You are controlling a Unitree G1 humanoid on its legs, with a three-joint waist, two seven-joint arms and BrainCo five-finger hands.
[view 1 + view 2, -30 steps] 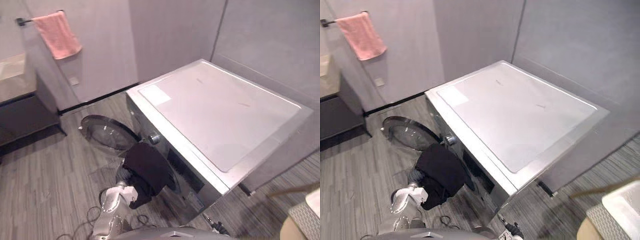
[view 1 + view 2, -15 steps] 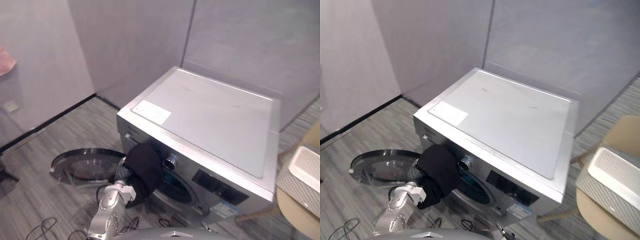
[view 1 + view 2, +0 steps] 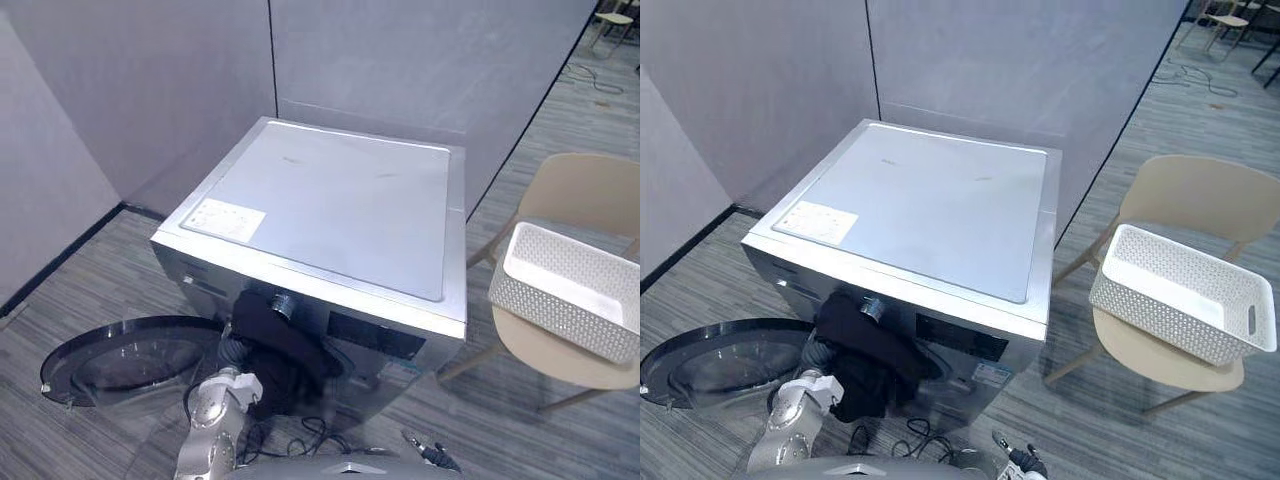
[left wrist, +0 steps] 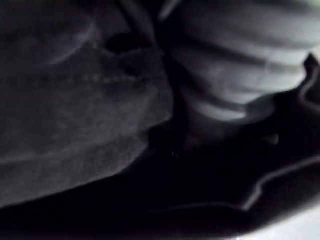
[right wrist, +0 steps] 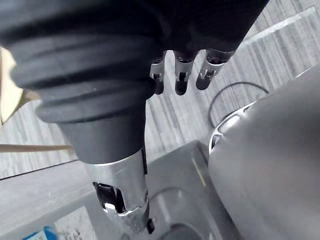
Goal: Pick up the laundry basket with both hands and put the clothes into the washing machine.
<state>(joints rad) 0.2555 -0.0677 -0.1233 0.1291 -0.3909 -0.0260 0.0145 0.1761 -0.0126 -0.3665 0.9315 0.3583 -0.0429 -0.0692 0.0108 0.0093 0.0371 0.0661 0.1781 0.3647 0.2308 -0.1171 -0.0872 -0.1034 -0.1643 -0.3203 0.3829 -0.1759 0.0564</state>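
Loading step, I judge: left hand is buried in the black garment at the washing machine mouth, its grip not discernible. Right hand hangs relaxed and empty. Next, push the cloth deeper.

Grey walls stand at the back and on the left, with a thin line where two panels meet. A black strip runs along the foot of the left wall. The floor is grey with stripes like wood. A tan chair stands on the right, and another chair is far off behind it.

Left arm stretched forward and low, right robot hand hanging down, fingers relaxed, holding nothing
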